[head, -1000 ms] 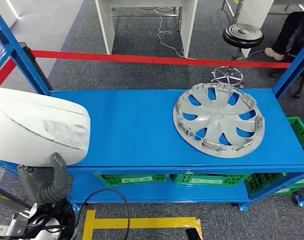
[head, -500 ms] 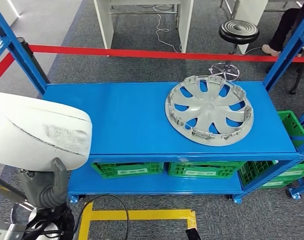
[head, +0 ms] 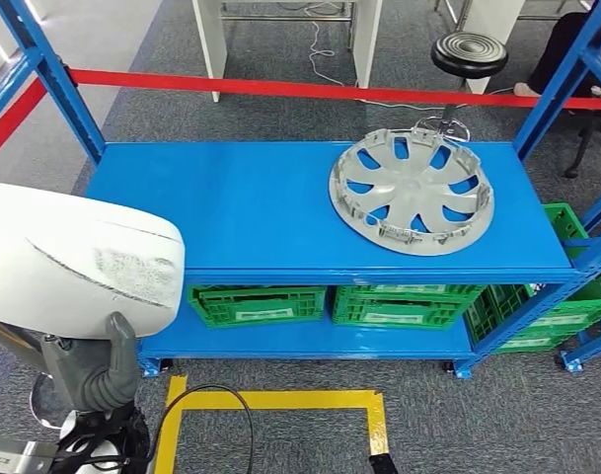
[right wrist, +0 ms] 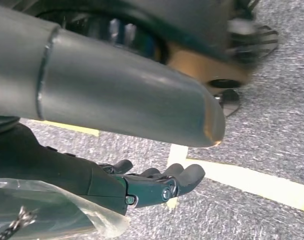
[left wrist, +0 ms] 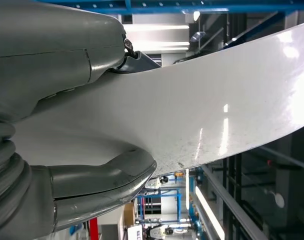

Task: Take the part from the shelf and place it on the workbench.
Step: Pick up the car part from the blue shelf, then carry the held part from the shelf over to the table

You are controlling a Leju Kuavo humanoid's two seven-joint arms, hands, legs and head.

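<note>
- Head view, far left: left hand (head: pixel 96 370) grips a big white curved glossy panel (head: pixel 73 257), thumb up over its near edge. Left wrist view confirms it: thumb and fingers (left wrist: pixel 101 175) clamp the panel from both sides.
- The panel is off the blue metal shelf (head: pixel 267 207), carried low at the robot's left; its right end hangs just over the shelf's front-left corner.
- Long axis runs roughly left-right across the view, rounded end pointing right, convex face up.
- Centre-right: silver plastic hubcap (head: pixel 413 191) lies flat on the shelf top, clips up. Green crates (head: pixel 256 304) sit underneath.
- Right hand (right wrist: pixel 157 182) hangs over grey carpet and yellow floor tape (right wrist: pixel 252 182), fingers loosely extended and apart, holding nothing.
- Risk: one-handed edge grip on a long smooth panel, so it could pivot or slip.
- Risk: turning could clip the overhanging end on the shelf corner or the blue upright (head: pixel 55 79).
</note>
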